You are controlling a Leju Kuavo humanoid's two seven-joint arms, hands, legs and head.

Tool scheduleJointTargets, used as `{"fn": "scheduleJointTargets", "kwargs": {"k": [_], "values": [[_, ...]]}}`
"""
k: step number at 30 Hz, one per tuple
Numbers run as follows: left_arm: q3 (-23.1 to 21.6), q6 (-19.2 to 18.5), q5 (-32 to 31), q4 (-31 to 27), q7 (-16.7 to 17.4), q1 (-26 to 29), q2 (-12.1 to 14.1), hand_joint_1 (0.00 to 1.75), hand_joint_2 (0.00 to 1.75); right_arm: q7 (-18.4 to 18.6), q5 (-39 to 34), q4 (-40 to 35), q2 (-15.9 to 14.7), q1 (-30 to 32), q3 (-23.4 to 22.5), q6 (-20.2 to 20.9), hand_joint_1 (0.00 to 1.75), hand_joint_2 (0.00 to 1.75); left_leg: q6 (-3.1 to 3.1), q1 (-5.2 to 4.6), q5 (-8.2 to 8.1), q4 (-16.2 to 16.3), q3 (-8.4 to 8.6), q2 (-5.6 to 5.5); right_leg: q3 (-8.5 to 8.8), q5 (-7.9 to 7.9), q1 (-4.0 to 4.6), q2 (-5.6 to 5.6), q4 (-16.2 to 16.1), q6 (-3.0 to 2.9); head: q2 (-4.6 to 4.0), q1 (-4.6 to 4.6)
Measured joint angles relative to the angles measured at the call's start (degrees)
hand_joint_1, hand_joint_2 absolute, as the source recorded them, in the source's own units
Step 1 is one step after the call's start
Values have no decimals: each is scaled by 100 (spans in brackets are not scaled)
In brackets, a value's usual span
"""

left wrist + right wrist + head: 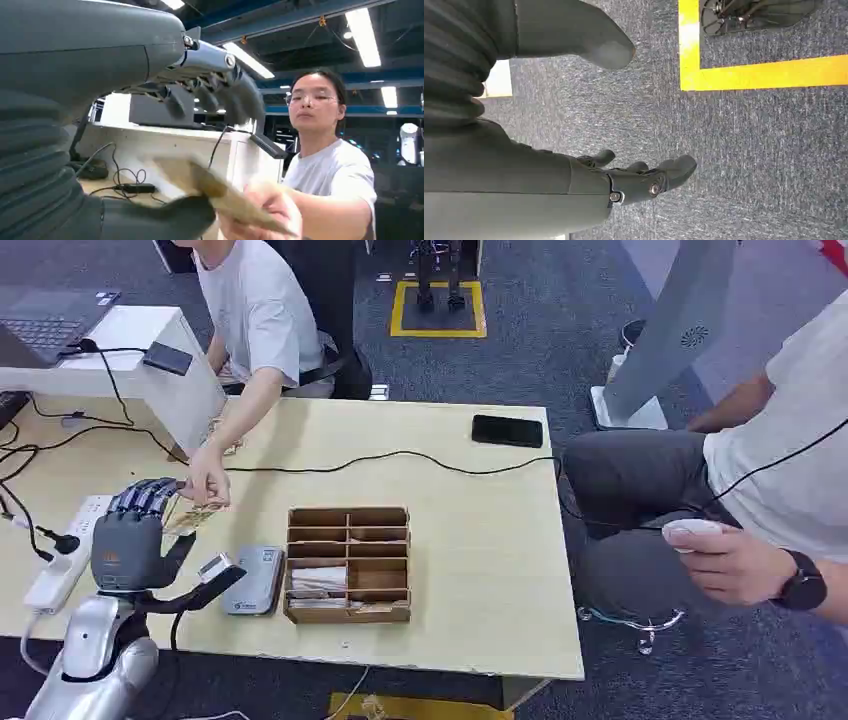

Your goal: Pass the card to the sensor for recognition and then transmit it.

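Pale wood made the table (470, 570), and the wooden compartment box (348, 563) near its front edge serves as the landmark. Far left of the box a white power strip (62, 565) lay by the table's edge. Just right of that, still well left of the box, the robot's left hand (135, 535) was raised over the table with fingers (220, 97) together and partly curled and thumb out, gripping nothing. The card (190, 518), tan and blurred in the wrist view, sat between that hand and a person's hand (208, 480), which pinched it; whether the robot's thumb touched it I cannot tell. Immediately left of the box lay a grey card reader (254, 580). Behind the box to the right a black phone (507, 430) rested on the table. The right hand (624, 180) hung over blue carpet (749, 150), fingers loosely extended, empty.
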Motion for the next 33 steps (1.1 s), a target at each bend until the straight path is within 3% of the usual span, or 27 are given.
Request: {"fn": "scheduleJointTargets", "kwargs": {"k": [4,11,16,20,22,27,33], "values": [[0,24,155,0,-35,0,-7,175,175,-4,0,13,0,-1,0,-9,0,175,0,0,0,0,0,0,0,0,0,0,0,0,0,-2],[0,35,616,-2,-389,5,-7,175,175,-11,0,67,-30,-8,11,-81,0,175,0,0,0,0,-1,-2,1,0,0,-1,0,0,0,0],[2,-20,844,-2,-413,-5,-33,175,175,-2,2,103,-50,-10,17,-101,0,175,0,0,0,0,0,-1,0,0,0,-1,0,0,0,-2],[2,-411,1216,-9,-328,-24,-133,175,175,-2,0,100,-50,-12,17,-81,0,175,0,0,0,0,1,0,0,0,0,0,0,0,0,-2],[0,-963,1646,-68,-240,-22,-188,175,175,-4,0,59,-46,-9,17,-68,0,175,0,-1,0,0,1,0,0,0,-1,0,0,0,0,-2],[0,-1838,2377,-227,-72,17,-299,175,175,11,0,-183,37,7,-20,144,0,175,0,-1,0,0,0,0,0,0,0,0,0,0,0,-2],[2,-2166,2662,-363,68,185,-389,175,175,13,0,-516,175,37,-77,330,0,175,0,0,0,0,-1,0,-1,0,0,0,0,0,0,0]]}}
